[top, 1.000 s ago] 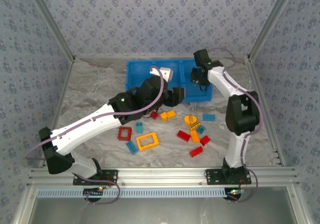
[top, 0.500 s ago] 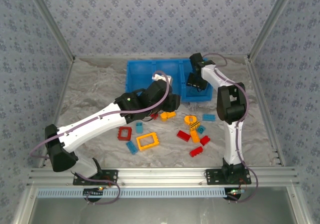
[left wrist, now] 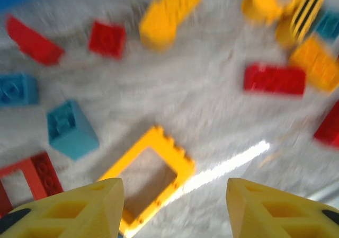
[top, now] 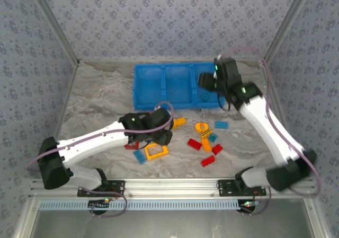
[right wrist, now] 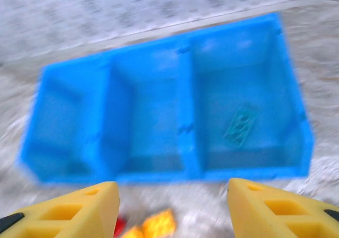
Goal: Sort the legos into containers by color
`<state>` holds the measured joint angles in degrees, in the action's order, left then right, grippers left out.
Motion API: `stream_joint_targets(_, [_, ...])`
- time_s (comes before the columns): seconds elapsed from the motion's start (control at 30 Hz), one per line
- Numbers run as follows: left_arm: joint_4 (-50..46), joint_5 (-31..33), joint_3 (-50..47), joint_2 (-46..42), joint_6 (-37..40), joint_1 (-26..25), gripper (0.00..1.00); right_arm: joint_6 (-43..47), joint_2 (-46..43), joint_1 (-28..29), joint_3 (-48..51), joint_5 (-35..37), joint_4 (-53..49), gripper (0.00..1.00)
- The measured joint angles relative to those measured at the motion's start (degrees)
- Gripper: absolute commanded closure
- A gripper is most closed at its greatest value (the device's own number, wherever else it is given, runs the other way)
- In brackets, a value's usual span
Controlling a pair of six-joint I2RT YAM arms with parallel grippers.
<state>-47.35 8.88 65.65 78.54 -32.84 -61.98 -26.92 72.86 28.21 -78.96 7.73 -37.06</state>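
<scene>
The blue bin [top: 139, 89] stands at the back, its three compartments side by side. Red, yellow and light blue legos lie scattered in front of it. My left gripper [top: 158, 138] hovers open over the yellow frame [top: 157, 152]; in the left wrist view that frame [left wrist: 151, 172] lies just ahead of the empty left gripper [left wrist: 175, 209], with a blue cube [left wrist: 71, 129] and a red frame [left wrist: 29, 177] to its left. My right gripper [top: 204, 82] hangs open over the bin's right end. A light blue piece [right wrist: 241, 124] lies in the right compartment, beyond the right gripper [right wrist: 172, 206].
An orange brick [top: 179, 122] lies close to the bin's front wall. A yellow round piece [top: 202, 126], red bricks [top: 194, 144] and a blue brick [top: 221, 124] spread to the right. Metal frame posts and patterned walls bound the table.
My left gripper has drawn back from the bin and come down over the legos by the yellow frame. The right arm has swung out to the right, its gripper still near the bin's right end.
</scene>
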Motion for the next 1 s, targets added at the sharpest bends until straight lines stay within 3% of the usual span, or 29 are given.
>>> stream_joint_targets(0.17, [-2.38, -3.72, -2.56, 7.04, 4.35, -4.33, 0.51, -0.7, -21.88, 13.84, 17.73, -2.1, 0.5, 0.41])
stream_joint_targets(0.47, [-3.69, -0.61, -2.97, 16.41, 8.0, -6.34, 0.5, -10.43, -44.87, 29.03, 33.86, -2.32, -4.13, 0.41])
stream_joint_targets(0.6, [-3.21, 1.14, -3.91, 16.41, 8.09, -6.29, 0.5, -13.31, -47.19, 32.24, 35.17, -0.63, -5.42, 0.41])
stream_joint_targets(1.0, [0.46, 1.42, -7.74, 17.7, 8.44, -5.11, 0.68, -16.06, -46.07, 33.33, 37.2, 0.46, -5.09, 0.42])
